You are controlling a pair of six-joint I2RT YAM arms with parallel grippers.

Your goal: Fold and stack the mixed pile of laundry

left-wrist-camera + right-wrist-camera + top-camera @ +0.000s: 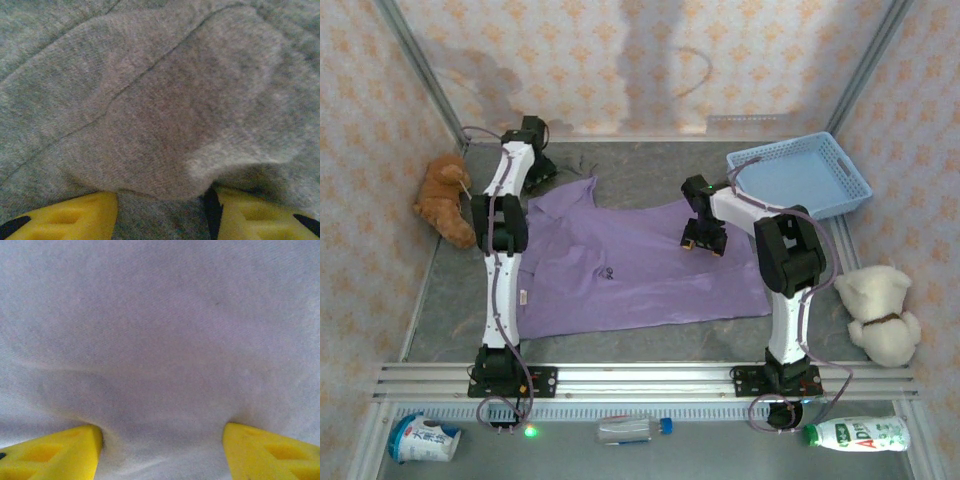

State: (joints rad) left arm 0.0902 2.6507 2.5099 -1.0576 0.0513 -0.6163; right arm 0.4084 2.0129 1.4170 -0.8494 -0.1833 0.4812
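The lavender-purple shirt [620, 270] of the laundry pile lies spread flat across the table's middle, a small dark mark [606, 272] on its chest. My left gripper [538, 172] is down on a grey garment just beyond the shirt's far left sleeve. In the left wrist view its yellow fingers [75, 217] stand apart, and a rounded, seamed fold of greyish-mauve cloth [165, 110] ends just ahead of the gap [162, 215]. My right gripper [703, 240] presses on the shirt's right part; its fingers [55, 455] are spread wide on smooth purple cloth [160, 340], which bulges slightly between them [162, 450].
A light blue lattice basket [800, 175] sits at the far right. An orange plush toy [445, 200] lies against the left wall and a cream one [880, 310] at the right. Bottles [636, 429] [860, 433] and a tub [420, 440] lie in front of the arm rail.
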